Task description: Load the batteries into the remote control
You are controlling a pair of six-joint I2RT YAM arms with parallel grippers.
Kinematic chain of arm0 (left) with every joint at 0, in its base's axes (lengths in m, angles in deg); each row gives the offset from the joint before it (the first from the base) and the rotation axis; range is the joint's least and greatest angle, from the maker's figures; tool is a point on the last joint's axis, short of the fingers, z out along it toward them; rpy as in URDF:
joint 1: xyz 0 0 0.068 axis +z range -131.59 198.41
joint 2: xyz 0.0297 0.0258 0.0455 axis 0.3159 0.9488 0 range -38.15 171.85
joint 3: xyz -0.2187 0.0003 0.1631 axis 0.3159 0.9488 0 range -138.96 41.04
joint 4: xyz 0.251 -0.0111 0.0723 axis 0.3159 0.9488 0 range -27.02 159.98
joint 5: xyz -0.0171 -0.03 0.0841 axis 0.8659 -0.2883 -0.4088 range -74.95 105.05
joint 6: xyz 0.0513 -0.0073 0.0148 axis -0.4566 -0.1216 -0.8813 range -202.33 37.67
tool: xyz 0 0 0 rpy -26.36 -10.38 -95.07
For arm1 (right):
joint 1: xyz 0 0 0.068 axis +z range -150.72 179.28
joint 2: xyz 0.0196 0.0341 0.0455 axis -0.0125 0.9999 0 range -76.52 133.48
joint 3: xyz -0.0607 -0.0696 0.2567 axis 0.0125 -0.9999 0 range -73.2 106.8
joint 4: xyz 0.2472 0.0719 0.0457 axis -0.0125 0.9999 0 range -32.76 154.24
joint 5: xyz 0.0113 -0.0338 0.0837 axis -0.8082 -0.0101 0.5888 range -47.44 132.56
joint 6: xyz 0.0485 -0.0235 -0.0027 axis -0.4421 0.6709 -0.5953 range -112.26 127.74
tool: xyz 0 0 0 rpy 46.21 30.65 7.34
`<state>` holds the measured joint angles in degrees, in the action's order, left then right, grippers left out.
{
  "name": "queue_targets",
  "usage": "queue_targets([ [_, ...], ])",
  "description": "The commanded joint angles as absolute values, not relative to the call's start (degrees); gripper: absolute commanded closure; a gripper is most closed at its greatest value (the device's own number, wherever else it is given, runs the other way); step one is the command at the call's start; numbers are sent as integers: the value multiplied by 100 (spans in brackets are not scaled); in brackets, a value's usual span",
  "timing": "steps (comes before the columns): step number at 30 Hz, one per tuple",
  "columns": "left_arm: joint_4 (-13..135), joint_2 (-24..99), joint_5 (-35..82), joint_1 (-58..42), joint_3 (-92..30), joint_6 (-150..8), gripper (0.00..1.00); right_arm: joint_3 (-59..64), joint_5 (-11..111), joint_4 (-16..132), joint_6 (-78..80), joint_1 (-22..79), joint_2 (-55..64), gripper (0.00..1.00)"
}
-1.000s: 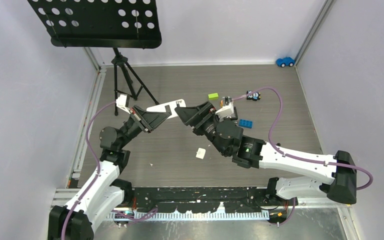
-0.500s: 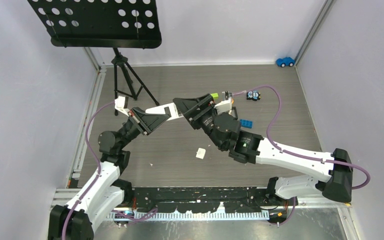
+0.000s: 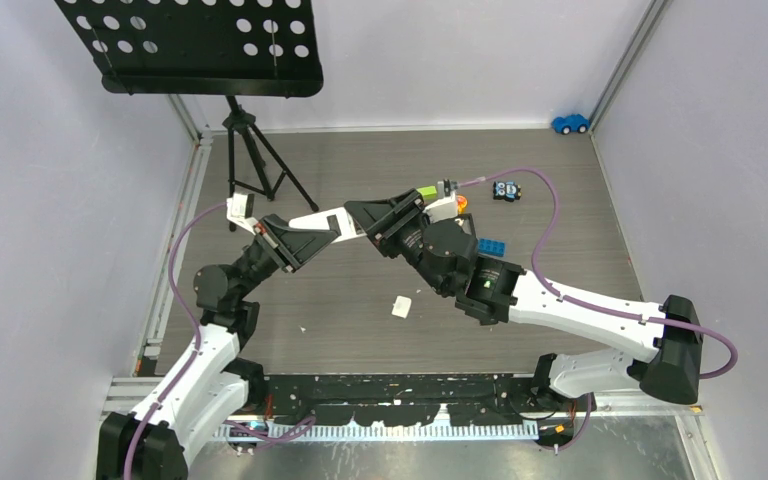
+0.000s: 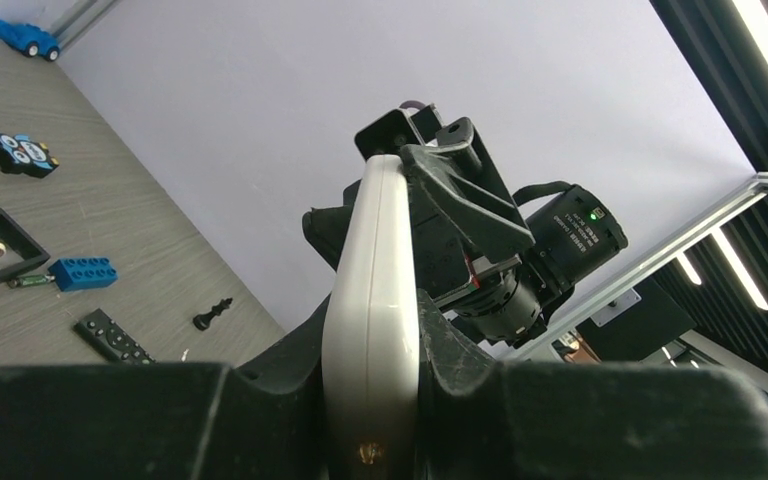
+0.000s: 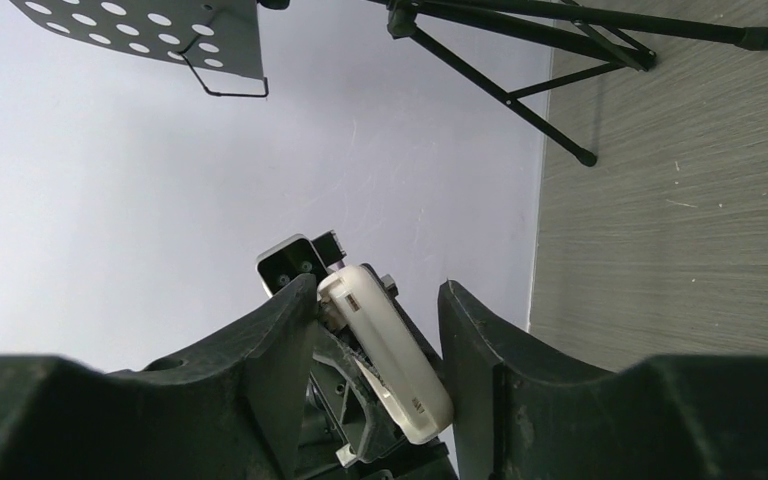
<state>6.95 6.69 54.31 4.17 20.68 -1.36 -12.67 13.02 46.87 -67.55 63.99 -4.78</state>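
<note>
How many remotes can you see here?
2. The white remote is held in the left gripper, its far end between the fingers of the right gripper; the black remote lies on the table. Others could be hidden.

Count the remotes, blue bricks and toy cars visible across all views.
remotes: 2, the white remote and the black remote
blue brick: 1
toy car: 1
total: 4

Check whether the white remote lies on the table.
No, the left jaws clamp the white remote above the table.
</note>
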Motion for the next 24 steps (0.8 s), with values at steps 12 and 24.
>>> queue_targets([
  [12, 622, 551, 5352, 411, 1893, 731, 100, -1382, 1845, 3907, -6624, 6306, -454, 74],
  [24, 68, 649, 5140, 407, 1807, 2132, 100, -1740, 1854, 3998, -6384, 6241, -578, 74],
])
